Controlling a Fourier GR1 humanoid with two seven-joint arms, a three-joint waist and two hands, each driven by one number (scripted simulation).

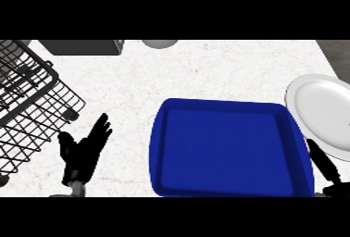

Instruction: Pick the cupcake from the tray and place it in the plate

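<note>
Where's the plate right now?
Head view, far right edge: the white plate sits on the counter just right of the blue tray, partly cut off by the frame.

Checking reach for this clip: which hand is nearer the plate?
Right. The right hand shows at the lower right, just below the plate, beside the tray. The left hand is left of the tray, by the wire basket.

my counter (205, 74) was pale, speckled stone. on it sat a blue tray (229, 185) toward the near right, a white plate (321, 113) just beside its far right corner, and a black wire basket (31, 106) at the left.
</note>
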